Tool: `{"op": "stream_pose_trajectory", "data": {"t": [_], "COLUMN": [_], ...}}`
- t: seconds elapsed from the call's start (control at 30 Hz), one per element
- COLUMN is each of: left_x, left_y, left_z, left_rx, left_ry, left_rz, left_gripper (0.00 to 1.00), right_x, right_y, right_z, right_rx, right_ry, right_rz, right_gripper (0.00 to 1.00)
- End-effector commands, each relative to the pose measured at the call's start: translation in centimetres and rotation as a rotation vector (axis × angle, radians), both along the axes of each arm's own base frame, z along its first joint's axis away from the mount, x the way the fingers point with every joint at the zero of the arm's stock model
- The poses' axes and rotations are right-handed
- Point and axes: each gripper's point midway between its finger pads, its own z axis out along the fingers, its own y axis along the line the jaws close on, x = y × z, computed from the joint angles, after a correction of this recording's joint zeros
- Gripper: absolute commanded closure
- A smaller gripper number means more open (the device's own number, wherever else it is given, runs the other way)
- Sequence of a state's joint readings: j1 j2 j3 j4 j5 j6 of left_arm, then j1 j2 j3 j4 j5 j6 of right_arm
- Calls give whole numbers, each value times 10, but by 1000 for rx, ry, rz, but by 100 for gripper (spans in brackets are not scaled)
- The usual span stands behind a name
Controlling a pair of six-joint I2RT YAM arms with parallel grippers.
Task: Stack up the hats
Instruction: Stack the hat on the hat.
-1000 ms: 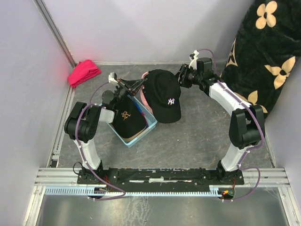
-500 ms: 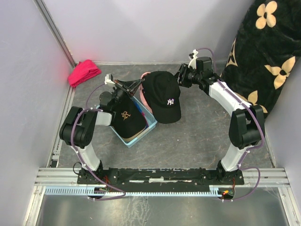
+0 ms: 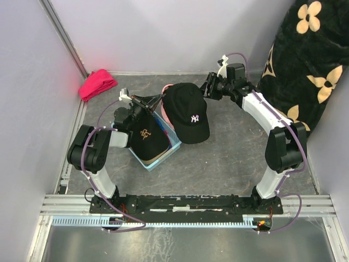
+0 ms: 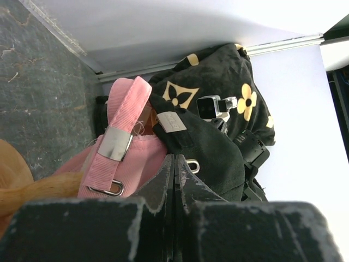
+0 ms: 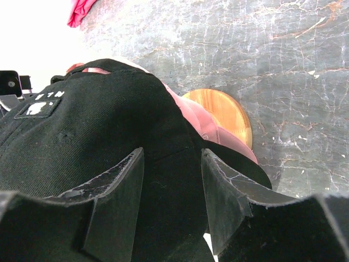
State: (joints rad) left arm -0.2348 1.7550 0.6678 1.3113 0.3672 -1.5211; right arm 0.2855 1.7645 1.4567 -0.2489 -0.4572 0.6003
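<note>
A black cap with a white logo sits on top of a light pink cap at the middle back. My left gripper is shut, its tips against the back of both caps, where the pink strap and the black cap meet; nothing shows between the fingers. My right gripper is open at the black cap's far right side, its fingers spread over the black crown. Another black cap with a gold logo sits on a tan cap in a light blue basket at the left.
A round wooden stand shows under the pink cap. A red-pink cloth bundle lies in the back left corner. A black blanket with tan flowers fills the back right. Grey walls close the left and back.
The black cap with the white logo has shifted slightly left. My left arm's elbow has swung left; its gripper stays at the cap's back. My right gripper barely moved.
</note>
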Motion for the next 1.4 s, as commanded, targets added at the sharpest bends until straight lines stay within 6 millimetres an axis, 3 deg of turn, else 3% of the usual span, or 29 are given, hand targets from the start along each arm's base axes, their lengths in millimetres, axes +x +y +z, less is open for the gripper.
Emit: {"op": "stream_pose_trajectory", "data": {"t": [0.0,0.23,0.47,0.67,0.97,1.13,1.37], "left_x": [2,3,3,3,5,3,-4], "left_y": [8,9,8,9,27,34,26], "left_z": [6,-7,-10,-10,-11,-1,36], "left_rx": [51,81,90,90,130,170,254], "left_ry": [-45,-11,-5,-4,19,2,-105], "left_rz": [45,50,42,47,116,149,110], "left_gripper": [97,97,97,97,90,81,64], "right_x": [2,9,15,21,29,33,35], "right_y": [14,12,11,11,26,31,34], "right_z": [38,39,43,35,38,33,27], "right_rx": [30,13,4,-8,-22,-39,-70], "right_ry": [-92,-96,-100,-77,-74,-62,-60], "right_rz": [52,26,7,-6,27,33,47], "right_gripper": [45,44,43,43,43,42,42]}}
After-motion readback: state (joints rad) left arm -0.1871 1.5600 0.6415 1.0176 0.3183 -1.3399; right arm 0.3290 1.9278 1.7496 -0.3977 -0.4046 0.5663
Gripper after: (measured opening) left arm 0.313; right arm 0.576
